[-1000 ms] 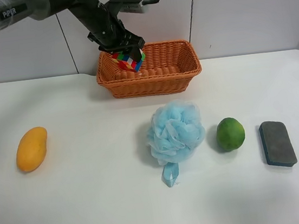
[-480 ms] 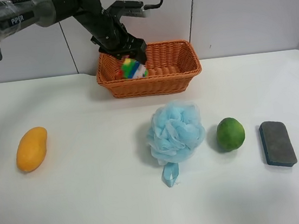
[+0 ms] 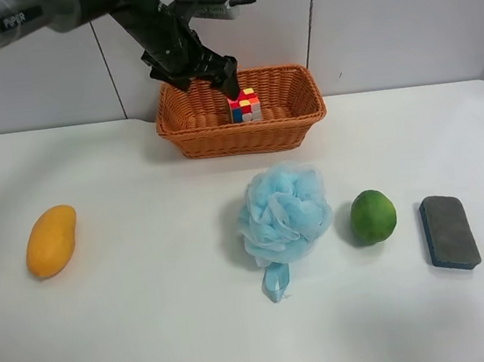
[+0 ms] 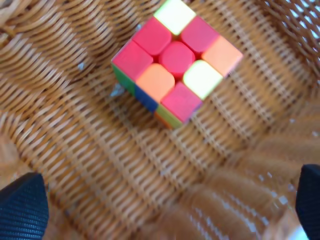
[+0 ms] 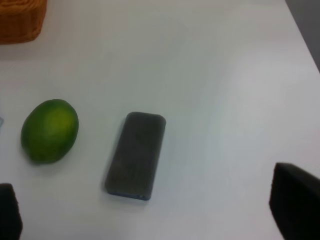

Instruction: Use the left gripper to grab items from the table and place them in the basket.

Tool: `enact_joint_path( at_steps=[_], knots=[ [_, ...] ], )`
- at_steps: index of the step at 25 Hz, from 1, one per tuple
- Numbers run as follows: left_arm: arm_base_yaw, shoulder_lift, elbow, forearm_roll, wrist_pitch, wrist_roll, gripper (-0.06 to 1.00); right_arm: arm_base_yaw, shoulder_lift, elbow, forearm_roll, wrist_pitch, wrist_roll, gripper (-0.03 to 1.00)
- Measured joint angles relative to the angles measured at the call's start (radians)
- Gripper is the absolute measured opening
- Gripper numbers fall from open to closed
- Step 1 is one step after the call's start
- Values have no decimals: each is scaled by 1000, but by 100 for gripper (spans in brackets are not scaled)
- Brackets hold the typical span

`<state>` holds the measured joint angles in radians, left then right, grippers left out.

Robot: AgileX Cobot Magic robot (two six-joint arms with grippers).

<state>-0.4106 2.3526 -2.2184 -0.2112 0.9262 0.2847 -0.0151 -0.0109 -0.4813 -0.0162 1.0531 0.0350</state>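
Your left arm [image 3: 174, 41] is hanging over the basket [image 3: 219, 140], its jaws spread wide and holding nothing. The cube [image 4: 176, 67] is lying loose on the basket floor. The mango [image 3: 51, 240] is sitting alone with bare desk [image 3: 155, 333] around it. The puff [image 3: 283, 213], fruit [image 3: 374, 216] and sponge [image 3: 449, 231] are lining up toward the opposite edge. Your right jaws seem open, only their tips showing.

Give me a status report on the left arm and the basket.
Left end effector open over basket. Puzzle cube lying inside, not gripped. Right end effector open, empty. Mango, bath puff, green fruit, sponge on table, nothing blocking.
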Motion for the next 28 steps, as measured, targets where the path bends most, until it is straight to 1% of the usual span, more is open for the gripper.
enact_joint_path(
  at_steps=[2,7,9,11,14,21,24,26,28],
  knots=[
    [3,-43,0,19,62,-19,99,0,0,0,0,0,0,99],
    [12,-171,0,136,253,-105,99,0,0,0,0,0,0,99],
    [18,-229,9,169,273,-118,99,0,0,0,0,0,0,99],
    [29,-312,57,184,273,-129,99,0,0,0,0,0,0,99],
    [54,-460,197,197,276,-131,99,0,0,0,0,0,0,99],
    [136,-891,704,216,273,-136,99,0,0,0,0,0,0,99],
    [167,-1093,920,219,231,-149,99,0,0,0,0,0,0,99],
    [184,-1222,1029,219,200,-157,99,0,0,0,0,0,0,99],
    [194,-1335,1120,220,190,-167,99,0,0,0,0,0,0,99]
  ],
)
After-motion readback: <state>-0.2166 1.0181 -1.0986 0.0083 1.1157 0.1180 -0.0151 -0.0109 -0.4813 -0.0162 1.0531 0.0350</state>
